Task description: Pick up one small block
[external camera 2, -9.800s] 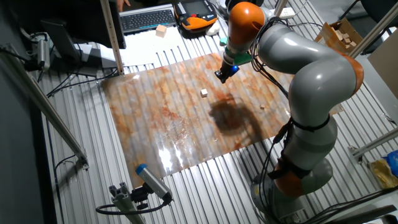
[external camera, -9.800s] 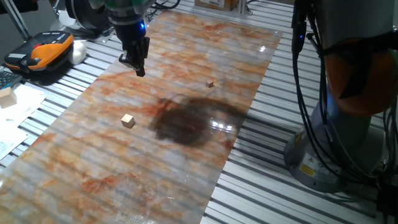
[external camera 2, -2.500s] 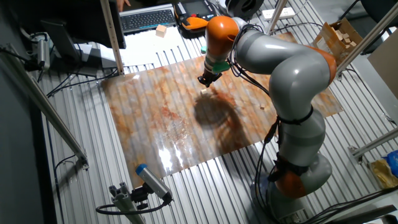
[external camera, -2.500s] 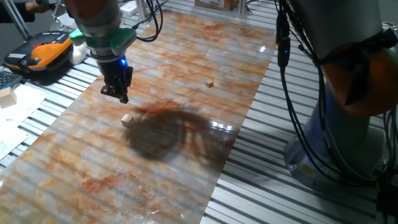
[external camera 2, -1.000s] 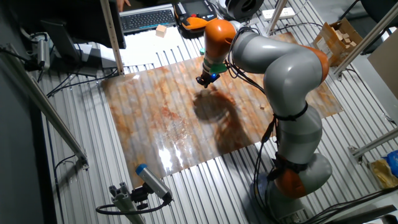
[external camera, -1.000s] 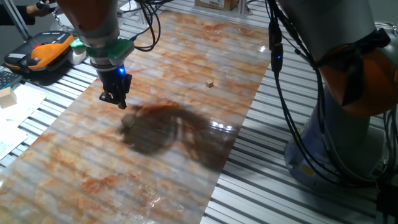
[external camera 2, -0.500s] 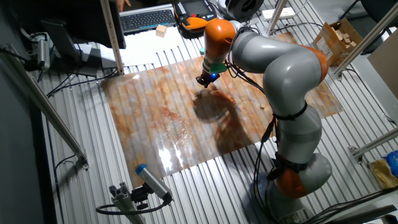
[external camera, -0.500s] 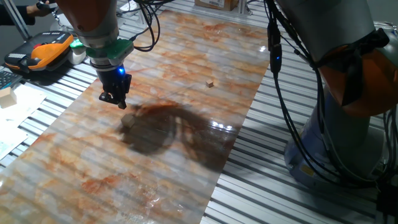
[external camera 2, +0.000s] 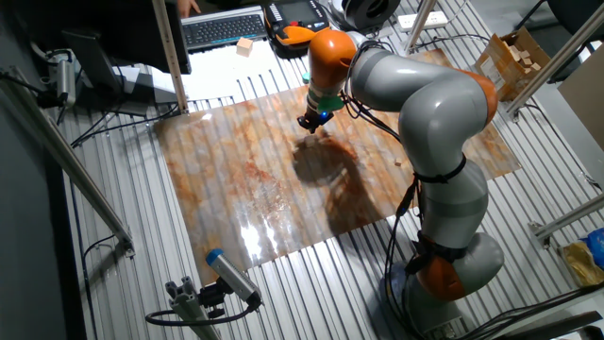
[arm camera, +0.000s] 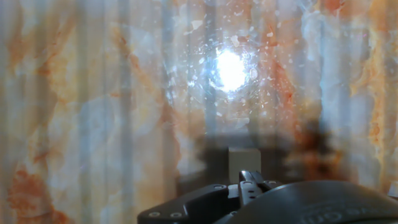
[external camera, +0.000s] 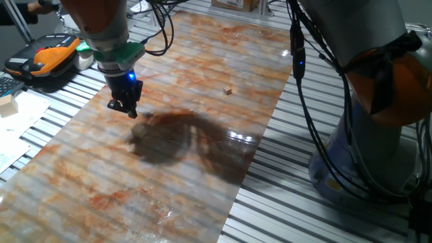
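Note:
The small block (arm camera: pixel 244 164) is a pale tan cube on the marbled sheet, in shadow just ahead of my fingertips in the hand view. In one fixed view it (external camera: pixel 138 132) lies dim at the left edge of the arm's dark shadow. My gripper (external camera: pixel 126 110) hangs a little above the sheet, just behind and left of the block, not touching it. Its fingers (arm camera: pixel 250 179) look pressed together with nothing between them. The other fixed view shows the gripper (external camera 2: pixel 305 124) over the sheet's far middle.
A much tinier brownish cube (external camera: pixel 228 90) sits farther back on the sheet. An orange device (external camera: pixel 48 55) and a bigger wooden block (external camera: pixel 7 101) lie off the sheet's left side. A keyboard (external camera 2: pixel 224 28) and a box of wooden pieces (external camera 2: pixel 518 52) flank the table. The robot base (external camera: pixel 364 162) stands right.
Over the earlier frames the gripper travelled from the sheet's far part forward and left to the small block. In the last second nothing has visibly moved.

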`<state>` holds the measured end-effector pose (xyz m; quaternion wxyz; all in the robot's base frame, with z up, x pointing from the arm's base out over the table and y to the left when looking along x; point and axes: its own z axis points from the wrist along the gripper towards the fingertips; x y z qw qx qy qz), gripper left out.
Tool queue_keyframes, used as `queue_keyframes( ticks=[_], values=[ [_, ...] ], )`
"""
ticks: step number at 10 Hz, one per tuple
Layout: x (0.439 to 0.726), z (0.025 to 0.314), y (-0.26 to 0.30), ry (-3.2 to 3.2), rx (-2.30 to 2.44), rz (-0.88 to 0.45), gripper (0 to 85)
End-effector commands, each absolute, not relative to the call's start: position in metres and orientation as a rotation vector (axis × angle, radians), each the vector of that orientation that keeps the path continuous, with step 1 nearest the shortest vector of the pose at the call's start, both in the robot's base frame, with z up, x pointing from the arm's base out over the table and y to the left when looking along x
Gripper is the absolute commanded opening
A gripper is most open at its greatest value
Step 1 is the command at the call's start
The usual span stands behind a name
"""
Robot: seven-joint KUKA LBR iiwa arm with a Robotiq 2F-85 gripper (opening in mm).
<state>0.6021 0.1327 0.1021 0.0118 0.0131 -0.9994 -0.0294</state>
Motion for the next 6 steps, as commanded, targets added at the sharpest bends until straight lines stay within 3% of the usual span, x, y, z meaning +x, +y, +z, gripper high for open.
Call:
queue_keyframes(
  ticks=[1, 3, 6],
  values=[
    [0.6021, 0.1022, 0.133, -3.115, 0.043, -0.088, 0.0],
    [0.6021, 0.1022, 0.133, -3.086, -0.02, -0.072, 0.0],
    [0.6021, 0.1022, 0.133, -3.049, -0.111, 0.056, 0.0]
  ],
)
